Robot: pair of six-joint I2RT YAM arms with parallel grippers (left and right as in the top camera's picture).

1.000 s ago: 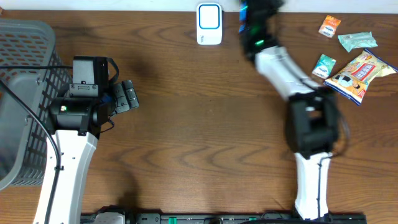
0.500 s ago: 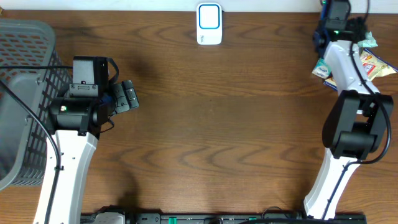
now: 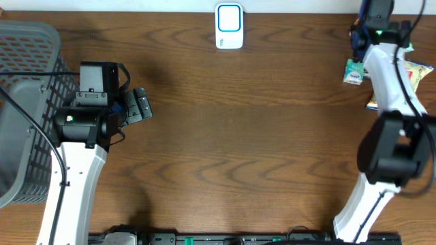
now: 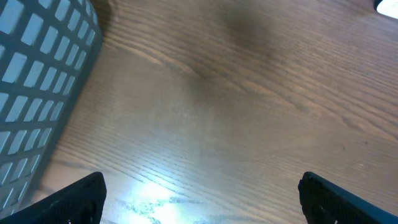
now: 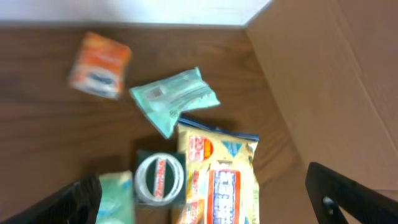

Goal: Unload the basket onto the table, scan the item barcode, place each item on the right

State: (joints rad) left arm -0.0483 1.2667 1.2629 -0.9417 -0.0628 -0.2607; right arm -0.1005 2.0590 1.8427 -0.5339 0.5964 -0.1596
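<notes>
Snack bag: yellow, lying flat at the far right back corner of the tabletop, printed side up, no barcode on show. Crowded in tight: mint pouch touching its top edge, dark green pack hard against its left side, pale green packet just beyond that, orange packet a bit apart. Can't say for sure which one was the pick tbh, guessing the dark green pack.

Right tool: hanging over the pile, fingers spread wide, nothing in them. Left tool: also spread wide and empty, over bare wood near the grey basket on the far side.

Biggest worry: nudging that crowd on the way out, or shoving the dark pack under the bag. Crinkly-looking film too, so likely to slip, or fold over and hide the code. Scanner well apart at the back middle, so a long carry with plenty of chances to drop it. Blurry wrist view as well, easy to misjudge an edge.
</notes>
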